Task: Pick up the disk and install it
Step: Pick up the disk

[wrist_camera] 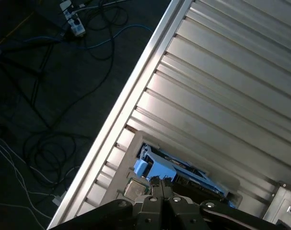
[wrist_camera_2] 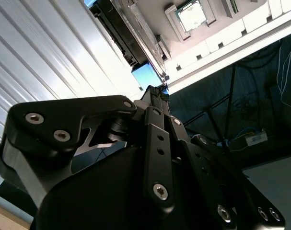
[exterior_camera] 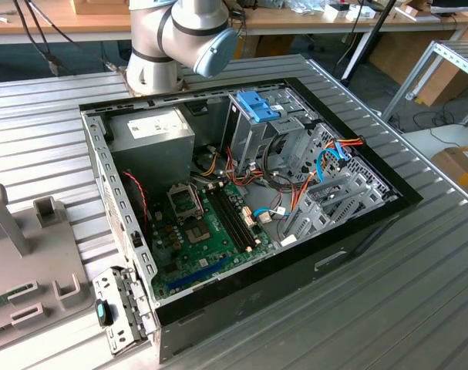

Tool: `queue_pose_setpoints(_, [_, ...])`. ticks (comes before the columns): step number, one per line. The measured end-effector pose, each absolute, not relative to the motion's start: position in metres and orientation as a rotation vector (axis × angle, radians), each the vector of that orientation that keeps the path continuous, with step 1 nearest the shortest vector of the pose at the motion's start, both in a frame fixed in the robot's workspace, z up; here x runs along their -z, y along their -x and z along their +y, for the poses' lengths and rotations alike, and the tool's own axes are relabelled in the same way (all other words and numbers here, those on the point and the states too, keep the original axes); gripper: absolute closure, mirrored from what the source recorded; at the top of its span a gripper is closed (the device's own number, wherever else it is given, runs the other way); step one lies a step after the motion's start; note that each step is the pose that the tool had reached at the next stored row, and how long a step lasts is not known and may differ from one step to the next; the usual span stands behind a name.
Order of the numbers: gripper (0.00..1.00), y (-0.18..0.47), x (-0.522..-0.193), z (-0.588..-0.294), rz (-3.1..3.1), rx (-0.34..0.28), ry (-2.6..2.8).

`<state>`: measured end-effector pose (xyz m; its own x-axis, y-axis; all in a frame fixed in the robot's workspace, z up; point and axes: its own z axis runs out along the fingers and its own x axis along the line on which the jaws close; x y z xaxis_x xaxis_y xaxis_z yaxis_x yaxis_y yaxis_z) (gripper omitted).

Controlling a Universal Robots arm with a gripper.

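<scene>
In the first wrist view the disk (wrist_camera: 160, 168) stands on its edge in a pale grey holder (wrist_camera: 131, 148) near the edge of the ribbed metal table, showing its bright blue rail and blue end tab. My gripper (wrist_camera: 160, 183) hangs right over the blue end, its fingers pressed together; I cannot tell whether the tips touch the disk. In the second wrist view the gripper (wrist_camera_2: 157, 92) points at the same blue patch of the disk (wrist_camera_2: 147, 76), whose dark body runs away from it. In the exterior view the open computer case (exterior_camera: 357, 231) lies on the table.
Inside the case stand a silver drive cage with blue clips (exterior_camera: 257, 108), a motherboard (exterior_camera: 207, 223) and loose cables. A grey fixture (exterior_camera: 25, 262) sits at the exterior view's left. The arm's base (exterior_camera: 180, 35) rises behind the case. Past the table edge (wrist_camera: 131, 96) lies dark floor with cables.
</scene>
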<state>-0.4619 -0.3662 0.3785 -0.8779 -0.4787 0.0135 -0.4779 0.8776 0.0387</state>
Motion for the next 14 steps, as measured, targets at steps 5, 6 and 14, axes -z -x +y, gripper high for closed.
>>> queue_pose_setpoints(5, [0.89,0.4619,-0.3785,-0.3663,-2.997,0.052,-0.858])
queue_pose_setpoints(6, [0.89,0.4619,-0.3785,-0.3662,-2.989,0.052,-0.886])
queue_pose_setpoints(14, [0.89,0.4620,-0.3783,-0.3662,-2.864,0.047,-1.221])
